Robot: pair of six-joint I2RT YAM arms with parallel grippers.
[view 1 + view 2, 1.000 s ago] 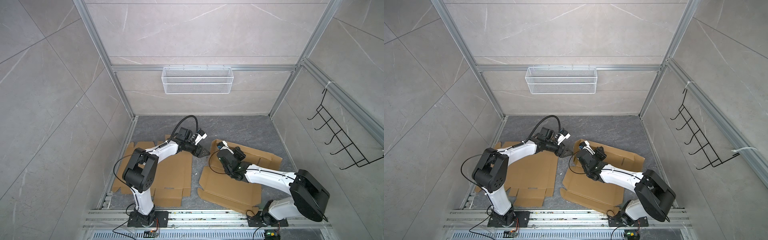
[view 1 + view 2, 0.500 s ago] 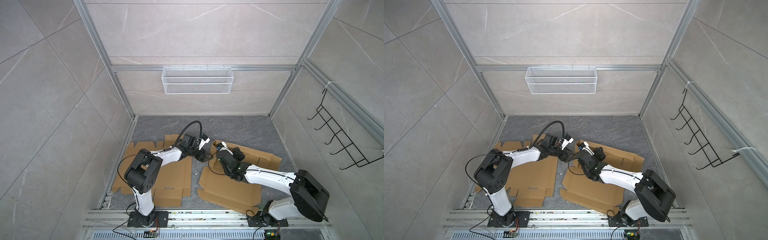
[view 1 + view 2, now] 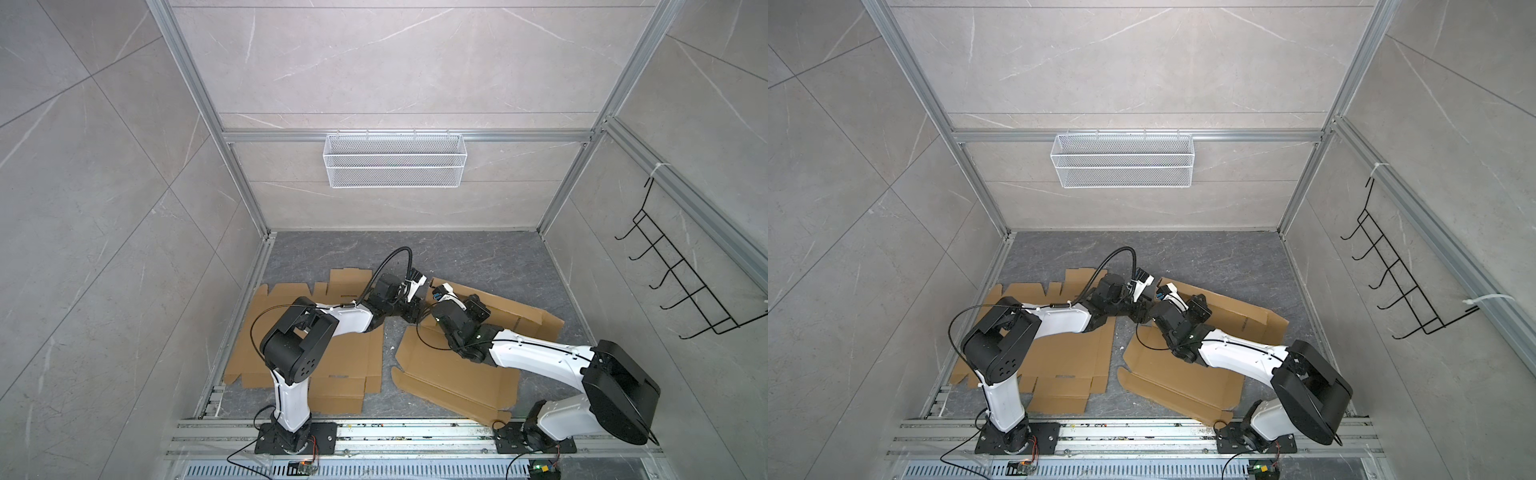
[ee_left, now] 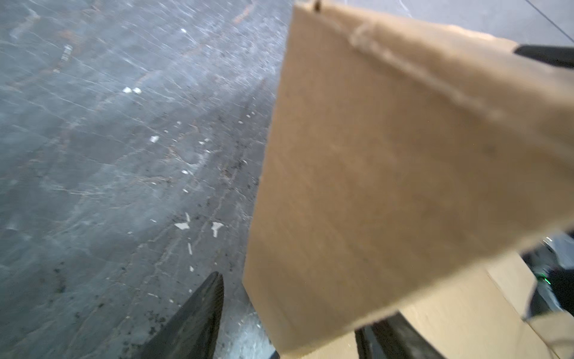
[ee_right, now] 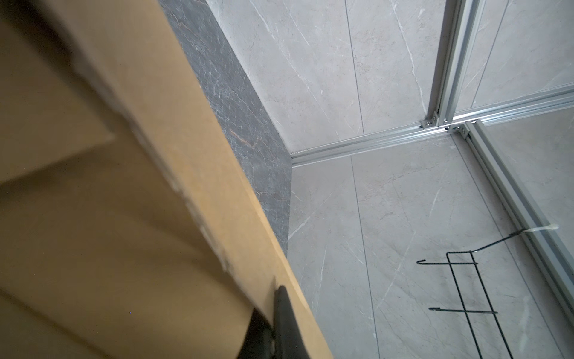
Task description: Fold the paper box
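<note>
While my right gripper (image 5: 273, 326) pinches the box flap (image 4: 388, 171), my left gripper (image 4: 298, 304) straddles it unclenched — next: clamp, crease.

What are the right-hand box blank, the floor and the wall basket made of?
The box blank: probably brown cardboard, matte, with pressed creases and a fuzzy cut edge in the right wrist view. The floor: dark grey veined stone or stone-look tile, faint sheen; cannot tell which. The basket: fine white mesh on a wire frame, likely coated metal.

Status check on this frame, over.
Right gripper shut on box flap, raised. Left gripper open, straddling same flap. Spare blank flat alongside; nothing in the way.
</note>
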